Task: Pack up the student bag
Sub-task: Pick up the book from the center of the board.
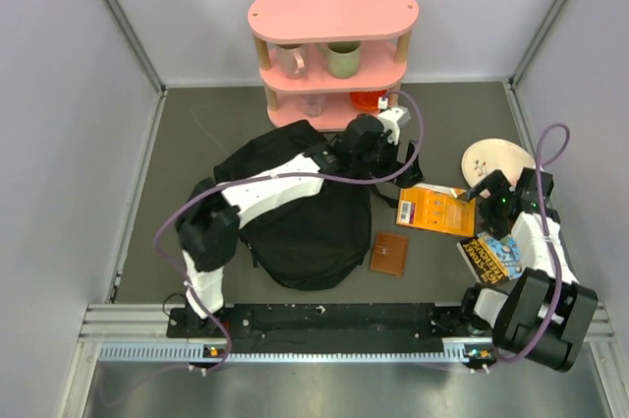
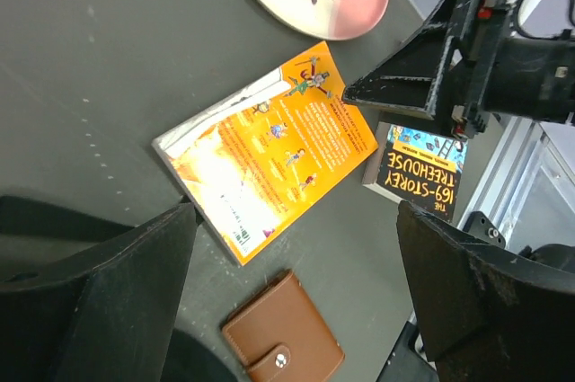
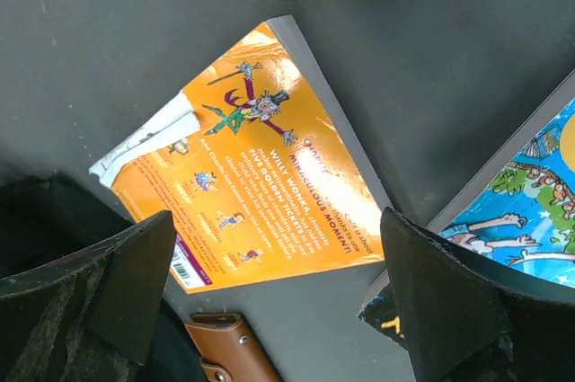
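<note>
Top external view: the large soft black fabric student bag [image 1: 305,231] lies under the left arm's forearm, just behind that arm's base; whether its zip is open cannot be told, and nothing shows inside it. Beyond the left gripper [image 1: 385,154] stands a pink oval three-tier shelf [image 1: 332,15] holding a pink mug [image 1: 291,60] and a green mug [image 1: 343,59] on its middle level. The left arm reaches across the bag, its fingers spread wide with nothing between them, looking down on an orange paperback book [image 2: 269,148]. The right gripper [image 1: 486,192] hovers at that book's other edge, jaws likewise parted and empty. Beside the right gripper, towards its base, lies a blue-and-black paperback book [image 1: 488,256]; past its fingertips sits a white-and-pink plate [image 1: 496,159]. Between the two arms' bases rests a small brown leather wallet [image 1: 389,253]. Everything lies on a dark grey table [image 1: 216,133] enclosed by pale walls.
</note>
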`<state>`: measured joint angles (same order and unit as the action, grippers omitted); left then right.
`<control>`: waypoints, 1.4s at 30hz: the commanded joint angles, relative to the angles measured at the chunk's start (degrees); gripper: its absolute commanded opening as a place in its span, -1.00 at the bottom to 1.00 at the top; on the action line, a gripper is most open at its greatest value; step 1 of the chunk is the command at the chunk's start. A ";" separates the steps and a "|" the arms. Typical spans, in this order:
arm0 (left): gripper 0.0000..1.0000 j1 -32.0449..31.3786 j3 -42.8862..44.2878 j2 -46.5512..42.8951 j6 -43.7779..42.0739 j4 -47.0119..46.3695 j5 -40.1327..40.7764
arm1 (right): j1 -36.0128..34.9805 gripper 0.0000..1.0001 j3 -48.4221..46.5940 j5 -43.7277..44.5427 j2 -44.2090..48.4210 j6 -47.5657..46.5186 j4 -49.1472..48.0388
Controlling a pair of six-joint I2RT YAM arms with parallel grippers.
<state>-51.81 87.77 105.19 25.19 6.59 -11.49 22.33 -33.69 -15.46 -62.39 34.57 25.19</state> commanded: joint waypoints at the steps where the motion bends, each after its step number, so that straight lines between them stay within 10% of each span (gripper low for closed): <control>1: 0.93 -0.57 6.71 6.16 4.16 -3.77 -4.42 | 1.05 0.89 -1.99 0.17 -2.81 -1.70 -4.18; 28: 0.91 -0.22 8.47 23.13 10.75 -1.22 -4.86 | 1.32 0.78 3.98 -10.19 -13.19 -0.29 -16.14; 42: 0.56 0.66 6.01 22.35 12.96 -5.71 -9.70 | 1.40 0.17 5.22 -22.24 -8.55 1.03 -18.16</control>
<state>-49.78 94.15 128.22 36.53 6.70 -16.03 24.29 -28.56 -27.75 -74.30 34.00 7.29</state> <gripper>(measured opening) 0.826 0.599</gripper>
